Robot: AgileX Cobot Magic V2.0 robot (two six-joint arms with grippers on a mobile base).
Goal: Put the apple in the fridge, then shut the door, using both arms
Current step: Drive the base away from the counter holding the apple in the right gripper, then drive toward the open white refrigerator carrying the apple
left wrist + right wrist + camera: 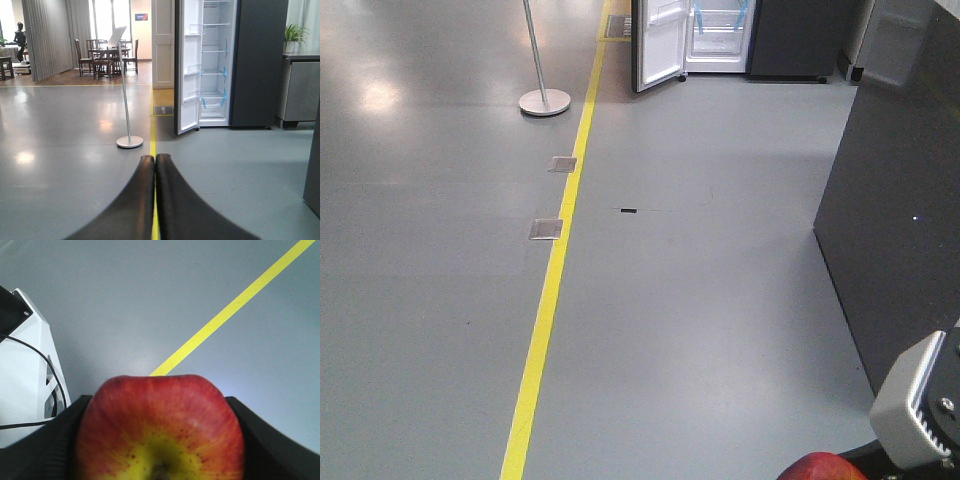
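The red and yellow apple (160, 430) fills the bottom of the right wrist view, stem dimple toward the camera, with my right gripper (160, 440) shut on it by its black fingers (272, 440). The apple's top (820, 467) also peeks in at the bottom edge of the front view, beside a light grey gripper part (920, 400). My left gripper (154, 165) is shut with nothing in it and faces the fridge (255, 60) far across the floor. The door (187, 70) stands open, showing the white liner, bins and blue-taped shelves (215, 75). The fridge (720, 35) sits at the top of the front view.
A yellow floor line (555, 270) runs toward the fridge. A metal stand with a round base (544, 100) is left of the line. Two floor plates (546, 229) lie beside it. A dark cabinet (900, 240) stands at the right. Chairs and tables (105, 57) sit far back.
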